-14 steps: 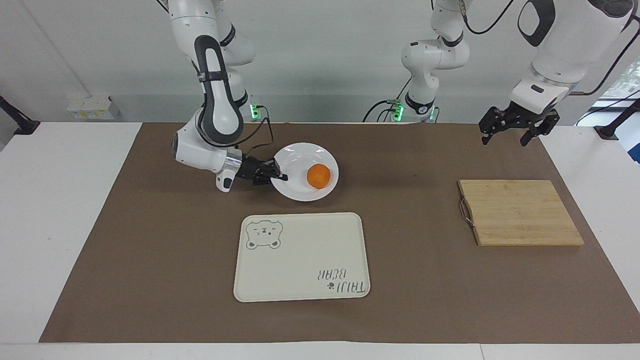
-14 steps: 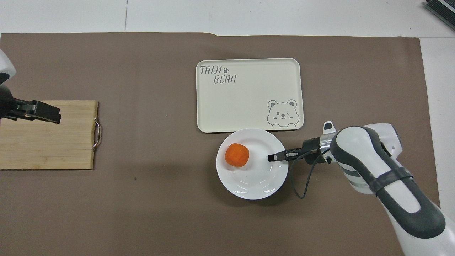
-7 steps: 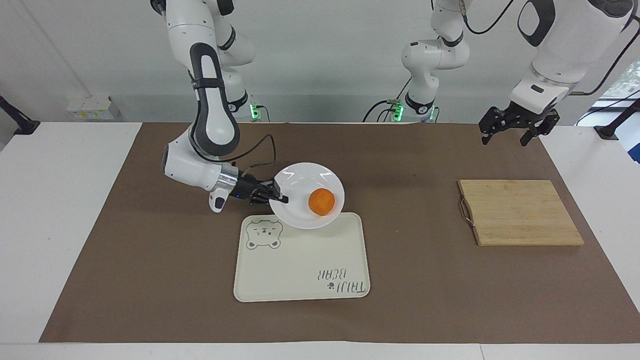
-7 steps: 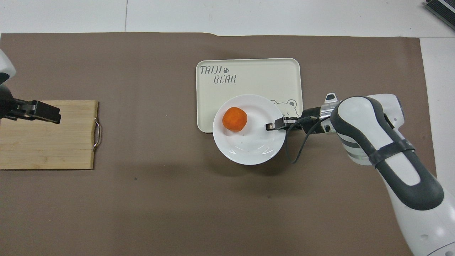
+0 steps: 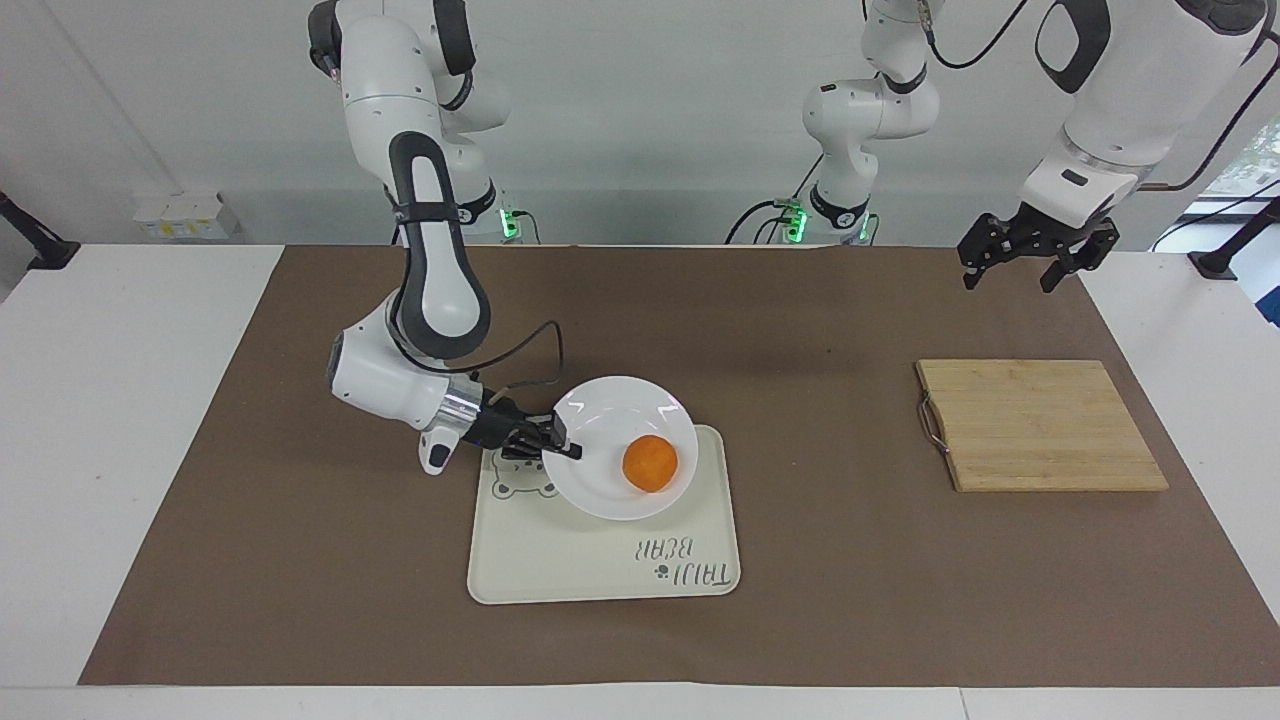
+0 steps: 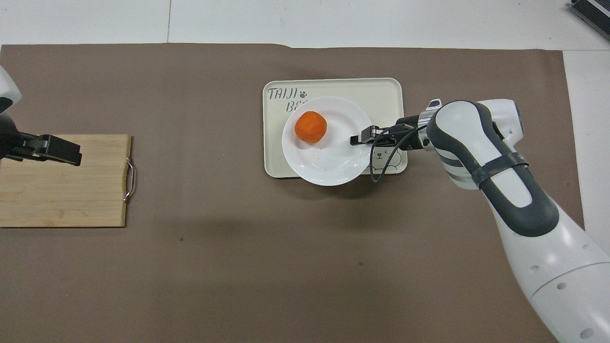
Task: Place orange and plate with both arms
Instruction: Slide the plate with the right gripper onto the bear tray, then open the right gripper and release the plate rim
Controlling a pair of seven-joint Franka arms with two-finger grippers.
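The room is bounded by a plain pale wall (image 5: pixel 650 120) at the robots' end, with cables and green indicator lights at the two arm bases. The white table (image 5: pixel 110 450) is covered over most of its top by a brown mat (image 6: pixel 214 262) (its edges leave white margins at both ends of the table).

The right arm (image 5: pixel 420 250) reaches out low over the mat. The left arm (image 5: pixel 1110 90) waits, raised, at its own end of the table.

A wooden cutting board (image 5: pixel 1040 425) with a metal handle lies flat on the mat toward the left arm's end. A cream rectangular tray (image 5: pixel 600 560) with a bear print and lettering lies on the mat toward the middle of the table, well apart from the board.

The plate (image 5: pixel 610 490) is over the part of the tray nearer to the robots, its edge overhanging the tray's rim on that side. It is tilted slightly; whether it rests on the tray cannot be told. The orange (image 5: pixel 650 464) sits in the plate, toward the side away from the gripper.

The right gripper (image 5: pixel 560 447) is over the bear-print corner of the tray, with its jaws clamped on the plate's rim. The left gripper (image 5: pixel 1035 252) hangs in the air over the mat at the left arm's end, jaws spread wide and holding nothing.
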